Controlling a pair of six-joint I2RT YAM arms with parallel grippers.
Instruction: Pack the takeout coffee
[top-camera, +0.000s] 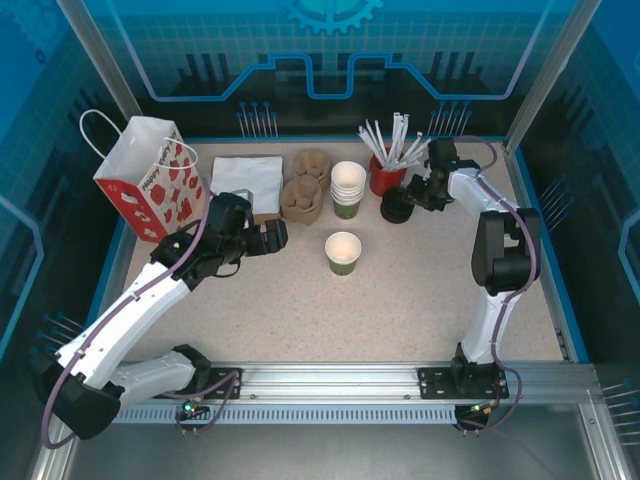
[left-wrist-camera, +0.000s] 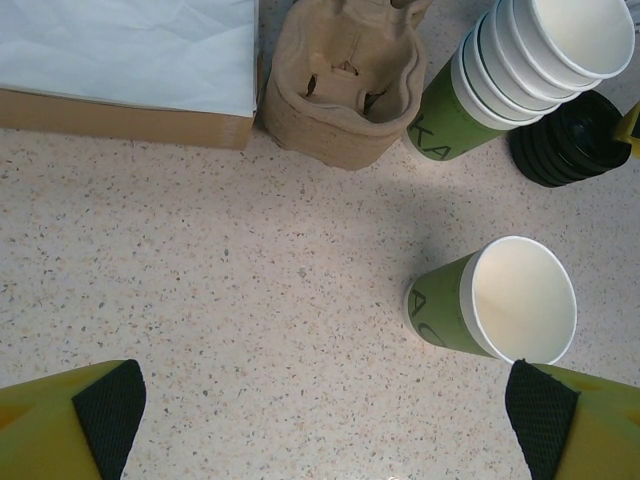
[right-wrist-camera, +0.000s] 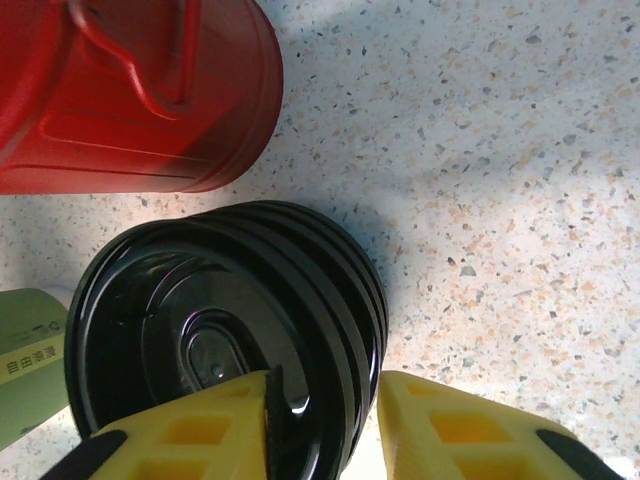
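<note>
The takeout coffee (top-camera: 342, 252) is a single olive-green paper cup, white inside and without a lid, standing upright mid-table. In the left wrist view the cup (left-wrist-camera: 500, 305) sits just ahead of the right finger. My left gripper (top-camera: 275, 237) (left-wrist-camera: 325, 410) hovers to its left, wide open, with bare table between the fingers. My right gripper (top-camera: 415, 190) (right-wrist-camera: 325, 390) is down on a stack of black lids (top-camera: 397, 210) (right-wrist-camera: 230, 310). One finger rests on the top lid and the other stands just outside the stack's rim. Whether the rim is pinched is unclear.
A stack of white-rimmed green cups (top-camera: 348, 188) and a red cup of white straws (top-camera: 385, 178) stand beside the lids. Brown pulp carriers (top-camera: 303, 190), white napkins on a cardboard box (top-camera: 247, 178) and a red-and-white paper bag (top-camera: 145, 180) line the back left.
</note>
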